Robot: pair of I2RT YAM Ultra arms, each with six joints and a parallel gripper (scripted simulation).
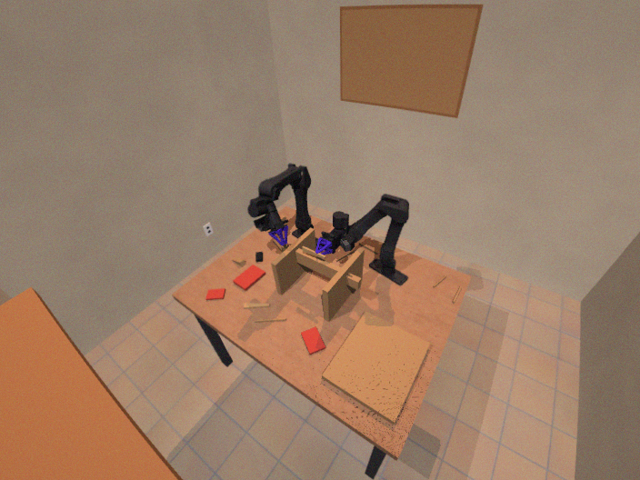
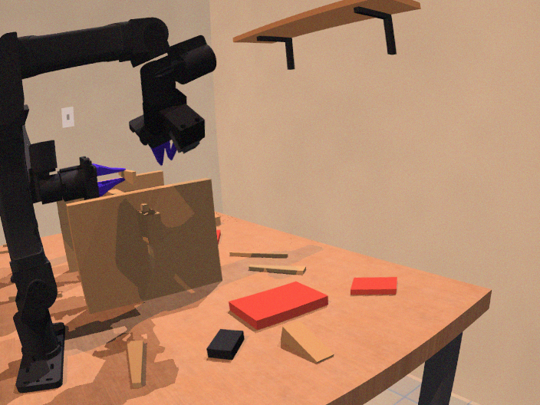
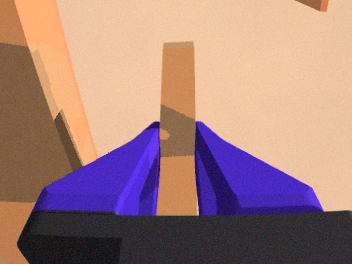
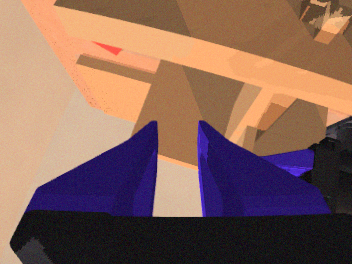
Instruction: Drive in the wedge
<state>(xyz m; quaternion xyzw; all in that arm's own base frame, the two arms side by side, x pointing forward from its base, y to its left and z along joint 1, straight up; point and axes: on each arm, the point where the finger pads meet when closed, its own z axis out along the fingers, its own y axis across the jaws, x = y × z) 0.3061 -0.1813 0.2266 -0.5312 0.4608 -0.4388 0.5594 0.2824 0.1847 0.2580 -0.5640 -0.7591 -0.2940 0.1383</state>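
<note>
The left gripper (image 1: 319,251) (image 2: 124,174) (image 3: 177,132) (image 4: 267,159) has its fingers clamped on a slender tan wooden wedge (image 1: 311,253) (image 2: 130,176) (image 3: 178,90), its free end projecting, presumably so the tip can enter a slot first. From the midpoint of the long tan wooden rail (image 1: 330,267), the wedge sits toward 11 o'clock in the top view. Toward 10 o'clock from it, the right gripper (image 1: 285,244) (image 2: 166,161) (image 4: 177,131) hovers, fingers slightly apart and empty, perhaps to brace a board.

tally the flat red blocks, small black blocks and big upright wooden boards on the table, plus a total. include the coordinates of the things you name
flat red blocks (image 1: 249,277) (image 1: 215,294) (image 1: 313,340) (image 2: 278,304) (image 2: 373,285): 3
small black block (image 1: 259,256) (image 2: 225,344): 1
big upright wooden boards (image 1: 285,276) (image 1: 335,296) (image 2: 182,248) (image 3: 15,125) (image 4: 150,25): 2
total: 6
</note>
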